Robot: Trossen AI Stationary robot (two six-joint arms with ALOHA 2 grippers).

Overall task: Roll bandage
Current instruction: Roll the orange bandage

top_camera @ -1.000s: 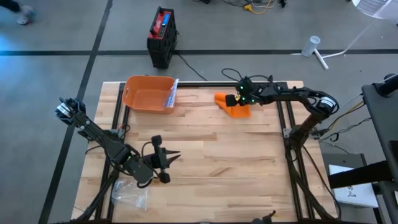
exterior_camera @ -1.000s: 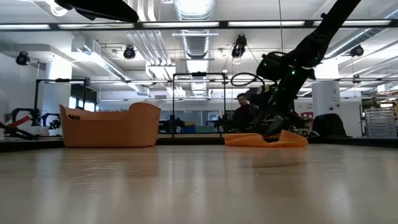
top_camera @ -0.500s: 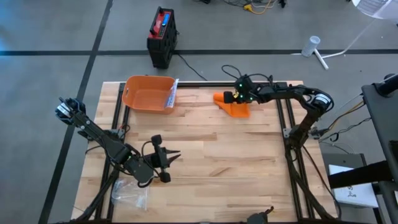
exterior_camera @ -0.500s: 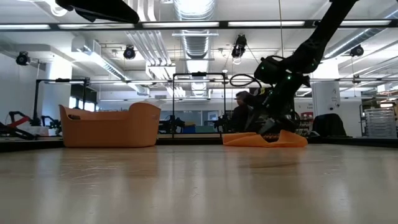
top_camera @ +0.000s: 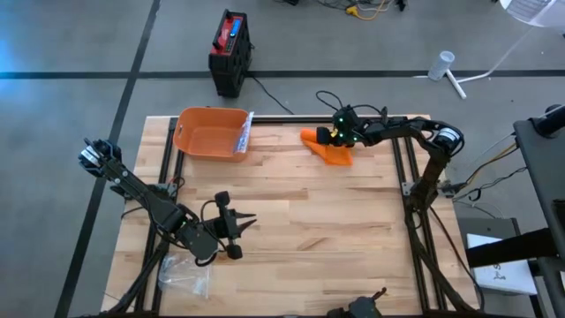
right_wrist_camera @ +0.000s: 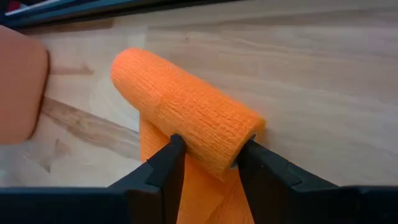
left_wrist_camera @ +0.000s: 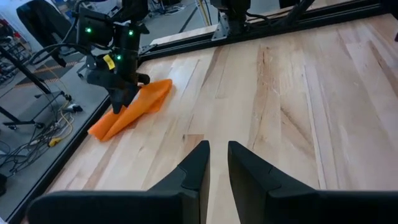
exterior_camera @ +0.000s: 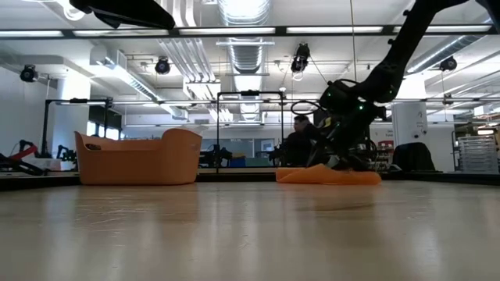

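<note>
The orange bandage (top_camera: 325,148) lies at the table's far right, partly rolled. In the right wrist view its thick roll (right_wrist_camera: 186,106) lies on its flat loose tail (right_wrist_camera: 199,186). My right gripper (right_wrist_camera: 210,155) stands over it with a finger on either side of the roll's near end; it also shows in the low view (exterior_camera: 344,148) and the left wrist view (left_wrist_camera: 121,93). My left gripper (left_wrist_camera: 217,158) waits near the table's front left (top_camera: 247,221), shut on nothing. My right gripper is closing on the roll's round sides near its end (right_wrist_camera: 239,140) with its two fingers. The fingers (right_wrist_camera: 168,162) slant down from the table's right side. The roll rests on its loose tail on the table.
An orange basket (top_camera: 210,132) with a paper packet (top_camera: 244,132) stands at the far left of the table. A clear plastic bag (top_camera: 185,278) lies at the front left corner. A dark rail (top_camera: 291,117) runs along the far edge. Bare wood fills the middle.
My right gripper has sunk onto the bandage and gone a little toward the table's left. The bandage has slid slightly that way with it, and its raised part lies lower than before.
</note>
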